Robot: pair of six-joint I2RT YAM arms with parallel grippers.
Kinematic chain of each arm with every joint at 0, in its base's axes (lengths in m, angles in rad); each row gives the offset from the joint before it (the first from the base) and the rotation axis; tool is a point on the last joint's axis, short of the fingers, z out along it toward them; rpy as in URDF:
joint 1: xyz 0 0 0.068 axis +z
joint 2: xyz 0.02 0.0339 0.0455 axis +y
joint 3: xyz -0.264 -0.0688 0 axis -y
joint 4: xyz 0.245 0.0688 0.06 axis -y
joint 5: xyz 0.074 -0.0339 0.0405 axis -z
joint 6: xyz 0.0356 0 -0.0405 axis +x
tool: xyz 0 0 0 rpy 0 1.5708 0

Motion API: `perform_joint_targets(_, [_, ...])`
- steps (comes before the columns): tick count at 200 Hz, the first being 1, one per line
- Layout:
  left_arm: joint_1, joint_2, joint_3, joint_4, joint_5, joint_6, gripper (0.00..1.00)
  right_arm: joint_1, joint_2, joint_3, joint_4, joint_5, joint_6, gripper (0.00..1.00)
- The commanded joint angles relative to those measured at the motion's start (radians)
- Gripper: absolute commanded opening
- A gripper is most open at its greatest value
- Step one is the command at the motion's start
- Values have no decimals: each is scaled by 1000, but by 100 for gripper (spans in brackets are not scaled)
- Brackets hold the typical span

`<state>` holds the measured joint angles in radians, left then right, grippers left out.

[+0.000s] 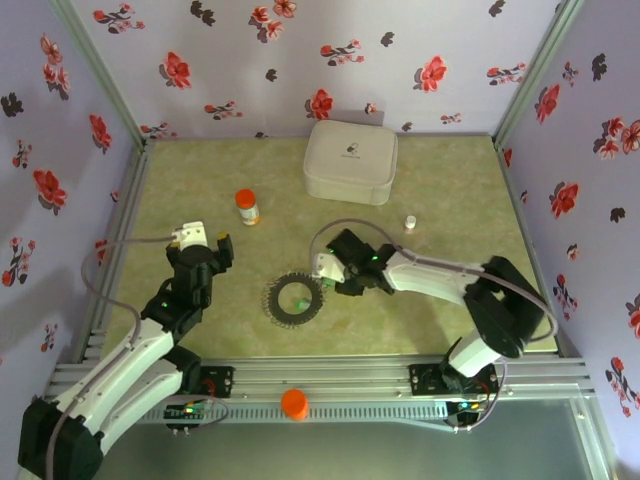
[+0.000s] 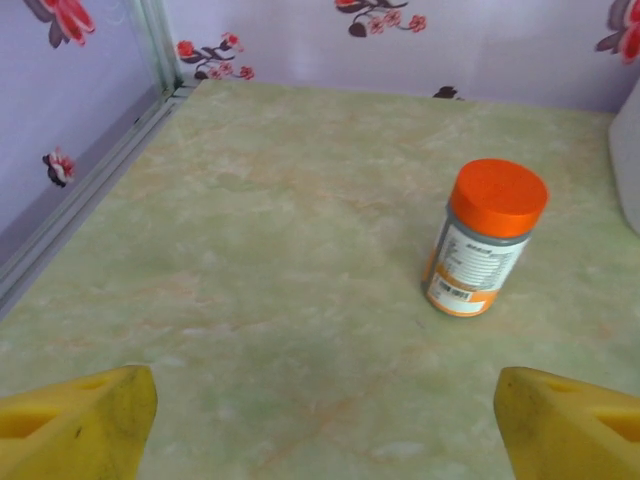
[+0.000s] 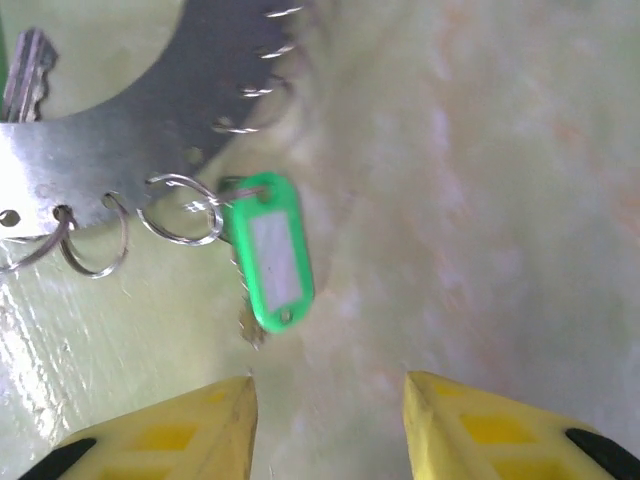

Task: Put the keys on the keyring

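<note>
Keyring (image 1: 273, 298), flat metal ring with wire loops along rim, lies mid-table, just left of right gripper (image 3: 328, 388). Green-tagged key (image 3: 272, 255) at its rim, touching wire loop (image 3: 180, 210); threaded or not, cannot tell. Right jaws narrowly apart, empty, just short of key. Left gripper (image 2: 325, 390) wide, empty, left of ring, near bottle (image 2: 485, 240). Risk: closing jaws nudge light key aside or drag ring along.

Small white plastic bottle with orange screw cap (image 2: 487, 240), barcode label: upright on the counter, right of centre.
Pale green marbled counter (image 2: 260, 230).
Left claw (image 2: 325, 425): yellow fingers (image 2: 80, 430) at the lower corners, spread wide, nothing between them.
Lavender walls with red flowers (image 2: 480, 40).
Grey metal rail (image 2: 90, 190) along the left edge.
White rounded object (image 2: 628, 150), cut off at far right.
</note>
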<state>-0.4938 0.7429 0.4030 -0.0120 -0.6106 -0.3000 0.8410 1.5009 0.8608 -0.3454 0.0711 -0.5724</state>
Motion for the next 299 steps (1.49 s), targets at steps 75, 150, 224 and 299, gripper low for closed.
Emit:
perform_joint_targets(75, [209,73,-88,306,24,178,100,-454,-456,-438,672,439,575,64])
perform_joint_targets(150, [310,497,-215,960,173,295,100,-627,-133,-578,1262,367,515,60])
perform_joint_targets(224, [368,825,-165,1215,278,366,100,-738,64,-580,1451,280,609,64])
perform_joint_targets(299, [393,820,-64,1049,224,315,100,-783,57,-483,1247,269,666,64])
